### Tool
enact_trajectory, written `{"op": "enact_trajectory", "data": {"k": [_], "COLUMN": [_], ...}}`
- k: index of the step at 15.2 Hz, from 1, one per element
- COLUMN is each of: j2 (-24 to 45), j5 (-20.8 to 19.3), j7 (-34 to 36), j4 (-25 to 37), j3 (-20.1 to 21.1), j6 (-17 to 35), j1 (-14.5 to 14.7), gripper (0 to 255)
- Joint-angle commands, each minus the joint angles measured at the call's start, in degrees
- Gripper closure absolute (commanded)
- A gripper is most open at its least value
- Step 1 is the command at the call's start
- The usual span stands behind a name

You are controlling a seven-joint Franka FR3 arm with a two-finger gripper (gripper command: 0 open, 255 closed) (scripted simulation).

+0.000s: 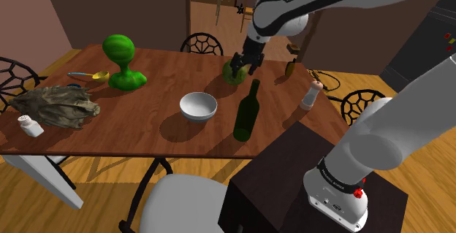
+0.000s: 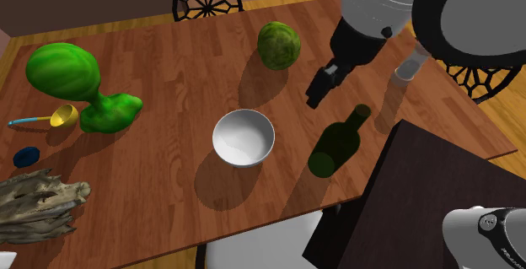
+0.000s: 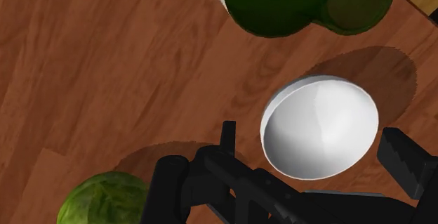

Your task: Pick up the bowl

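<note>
The white bowl [image 1: 198, 106], likely light, stiff and slick, sits on the table [image 1: 131, 133] at the green bottle's [image 1: 245, 113] nine o'clock in the shoulder view; the wide-open, empty gripper [image 3: 310, 135] should pinch its rim.

Light's pretty soft and a bit dim, warm on the wood table [image 2: 185, 56]. Shadows are dark blobs with fuzzy edges. In the second exterior view they land lower left of the bowl [image 2: 243, 137], bottle [image 2: 335, 145] and cabbage [image 2: 279, 45]. Mild sheen inside the bowl, no harsh glare.
</note>
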Motion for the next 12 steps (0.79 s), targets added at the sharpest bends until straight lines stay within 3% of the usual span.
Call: {"op": "enact_trajectory", "data": {"k": [1,12], "j2": [4.08,29.32], "j5": [1.36,11.65], "j7": [-1.12,-9.24], "j4": [0.75,12.53], "j3": [-0.26,1.02], "j6": [3.35,15.99], "j1": [0.41,0.65], "gripper": [0,0]}}
